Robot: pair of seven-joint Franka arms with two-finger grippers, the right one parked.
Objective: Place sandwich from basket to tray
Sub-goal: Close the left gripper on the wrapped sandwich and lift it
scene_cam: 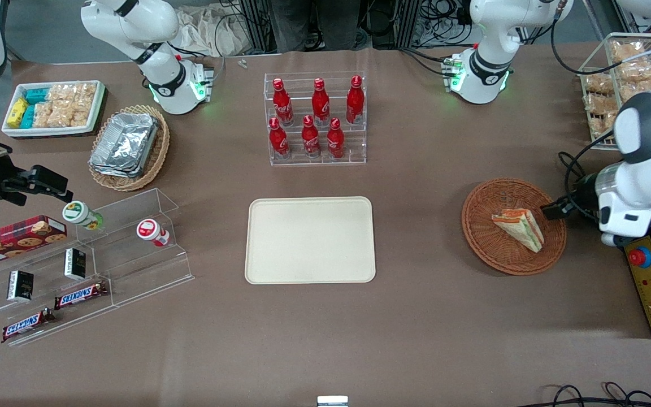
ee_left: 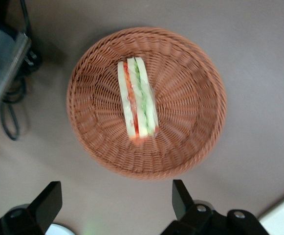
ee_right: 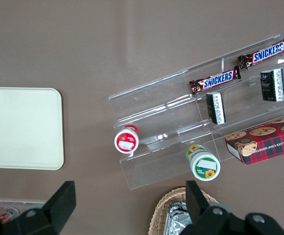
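The claw [ee_left: 115,203] was spread wide open, holding nothing and touching nothing. It hung above the basket [ee_left: 190,98], over the rim and the bare counter [ee_left: 259,44] just beside it, both black fingers [ee_left: 181,196] well apart. The sandwich [ee_left: 138,99] sat in the middle of the basket, resting on its side with the filling layers showing. From the front, the claw was in plain view just left of the arm's white wrist [scene_cam: 636,192], which reached in over the counter from the working arm's end. The tray [scene_cam: 310,239] lay flat on the counter, well apart from the basket [scene_cam: 489,249], toward the parked arm's end.
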